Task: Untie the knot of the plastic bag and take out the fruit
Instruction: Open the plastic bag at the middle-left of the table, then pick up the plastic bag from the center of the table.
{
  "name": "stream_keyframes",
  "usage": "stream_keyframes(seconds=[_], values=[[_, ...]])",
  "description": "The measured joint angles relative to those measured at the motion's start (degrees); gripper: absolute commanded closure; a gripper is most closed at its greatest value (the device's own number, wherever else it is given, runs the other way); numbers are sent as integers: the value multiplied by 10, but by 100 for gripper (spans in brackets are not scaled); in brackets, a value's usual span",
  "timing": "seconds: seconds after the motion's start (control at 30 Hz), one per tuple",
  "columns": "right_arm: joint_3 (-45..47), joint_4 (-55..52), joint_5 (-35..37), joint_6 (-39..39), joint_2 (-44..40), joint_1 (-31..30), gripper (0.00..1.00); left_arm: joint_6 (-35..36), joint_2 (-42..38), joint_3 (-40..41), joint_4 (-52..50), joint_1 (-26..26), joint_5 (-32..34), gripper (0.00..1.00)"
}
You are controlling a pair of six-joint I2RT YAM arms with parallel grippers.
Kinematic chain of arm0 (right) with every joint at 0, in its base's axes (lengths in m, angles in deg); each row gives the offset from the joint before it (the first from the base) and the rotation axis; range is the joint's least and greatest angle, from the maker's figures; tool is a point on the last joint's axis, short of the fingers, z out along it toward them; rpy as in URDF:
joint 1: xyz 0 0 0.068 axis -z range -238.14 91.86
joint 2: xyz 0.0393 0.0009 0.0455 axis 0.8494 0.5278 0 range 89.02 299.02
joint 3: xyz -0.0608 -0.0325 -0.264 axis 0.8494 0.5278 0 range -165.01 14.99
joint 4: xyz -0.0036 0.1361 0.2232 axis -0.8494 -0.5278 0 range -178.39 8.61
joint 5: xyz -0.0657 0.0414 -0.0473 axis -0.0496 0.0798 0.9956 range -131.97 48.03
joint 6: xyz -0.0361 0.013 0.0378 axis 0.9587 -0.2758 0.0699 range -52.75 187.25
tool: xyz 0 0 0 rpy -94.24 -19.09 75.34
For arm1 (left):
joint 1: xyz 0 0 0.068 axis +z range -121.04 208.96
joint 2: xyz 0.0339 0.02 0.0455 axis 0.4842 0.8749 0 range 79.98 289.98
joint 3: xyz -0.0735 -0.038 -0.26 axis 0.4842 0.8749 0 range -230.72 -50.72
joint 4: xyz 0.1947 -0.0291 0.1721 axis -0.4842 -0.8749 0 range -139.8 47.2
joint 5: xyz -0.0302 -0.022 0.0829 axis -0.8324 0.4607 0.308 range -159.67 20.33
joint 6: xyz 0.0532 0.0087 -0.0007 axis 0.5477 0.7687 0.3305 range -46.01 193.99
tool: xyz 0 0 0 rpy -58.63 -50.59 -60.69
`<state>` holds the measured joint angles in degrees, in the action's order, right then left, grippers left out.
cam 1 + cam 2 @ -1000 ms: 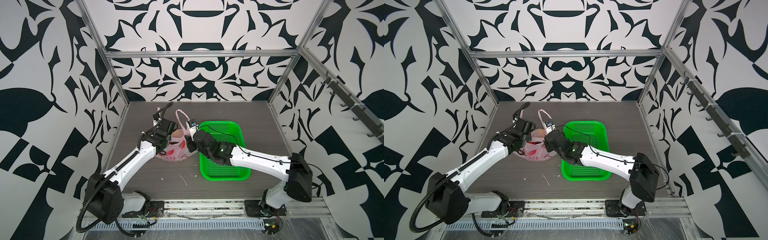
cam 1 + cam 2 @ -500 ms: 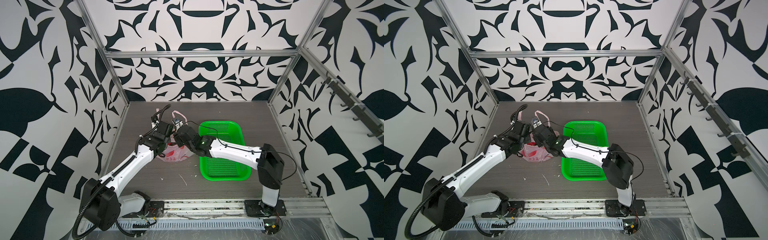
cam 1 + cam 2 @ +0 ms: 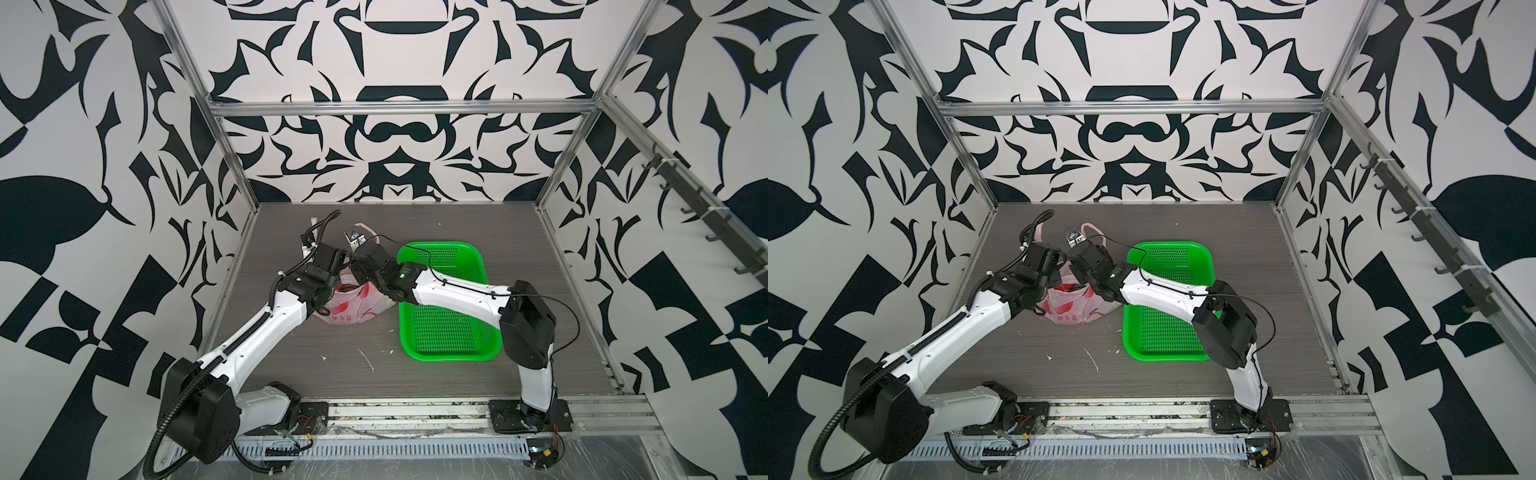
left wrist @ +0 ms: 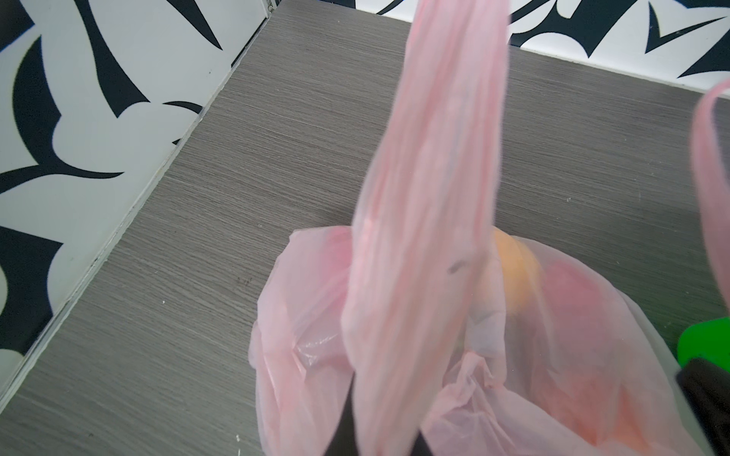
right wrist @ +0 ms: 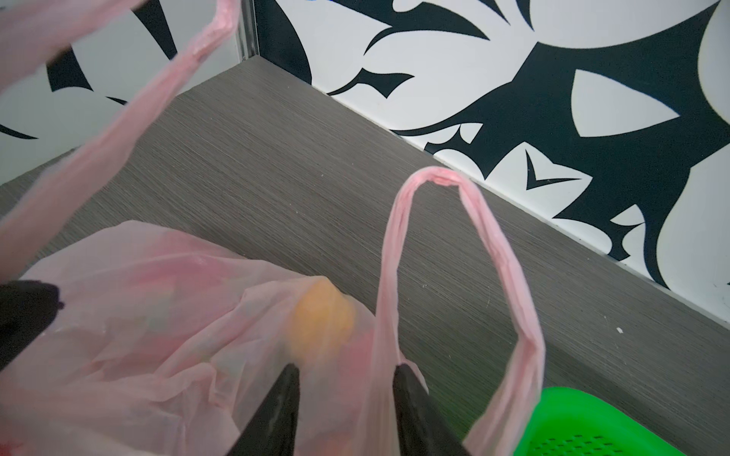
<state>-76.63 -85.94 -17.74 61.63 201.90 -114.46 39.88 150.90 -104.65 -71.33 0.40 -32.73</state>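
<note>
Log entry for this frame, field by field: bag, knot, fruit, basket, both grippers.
plastic bag: on table, beside green basket
left gripper: shut on one handle loop
right gripper: open, other loop has a strand between its fingers
knot: none seen; the two loops stand apart
fruit: orange ball inside bag; rest unclear
basket contents: no fruit in visible part
</note>
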Motion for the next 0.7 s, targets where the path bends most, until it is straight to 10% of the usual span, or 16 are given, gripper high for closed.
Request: stream_keyframes(seconds=[0.4,0.7], values=[[-56,-17,-41,-3,39,35,60,-7,-4,0,0,0,0,100],[-58,-41,-95,-21,61,48,96,-6,-3,0,0,0,0,100]])
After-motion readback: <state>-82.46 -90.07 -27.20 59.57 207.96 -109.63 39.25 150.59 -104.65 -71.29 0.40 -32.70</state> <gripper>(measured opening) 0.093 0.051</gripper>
